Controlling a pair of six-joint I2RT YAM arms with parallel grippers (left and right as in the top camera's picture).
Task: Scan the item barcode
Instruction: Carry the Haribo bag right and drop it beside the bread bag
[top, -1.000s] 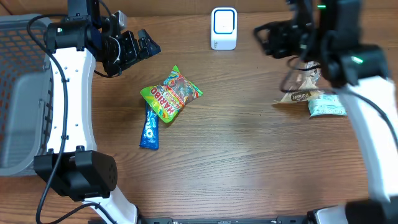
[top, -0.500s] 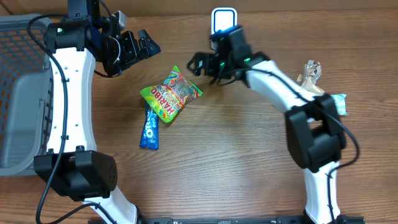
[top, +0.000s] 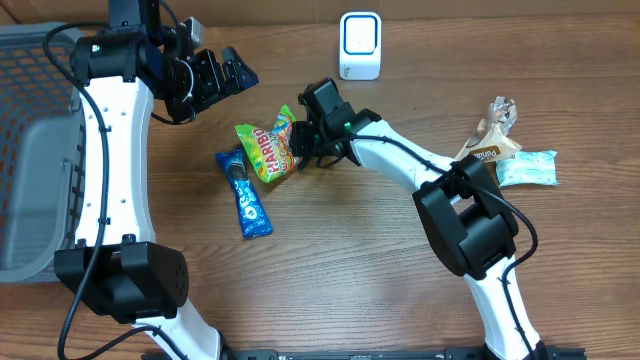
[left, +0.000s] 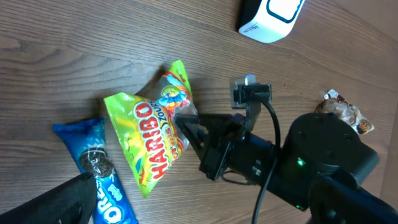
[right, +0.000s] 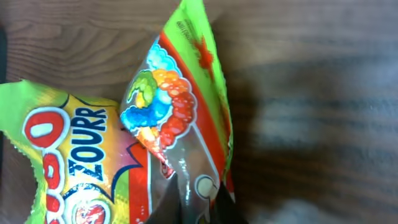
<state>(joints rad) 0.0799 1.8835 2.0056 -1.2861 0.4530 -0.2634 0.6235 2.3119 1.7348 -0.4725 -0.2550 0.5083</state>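
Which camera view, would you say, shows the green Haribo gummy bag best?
Left wrist: the whole green Haribo gummy bag with its lettering, right gripper pinching its edge. Overhead shows it small; right wrist shows only one end.

Oreo pack (top: 245, 195) crowding one side of Haribo bag (top: 264, 153)

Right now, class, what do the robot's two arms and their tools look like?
The left arm and right arm have white rounded shells, black joints and thin black cables alongside. The left tool and right tool are black, each with two fingers. A small green light glows on the right arm near its tool.
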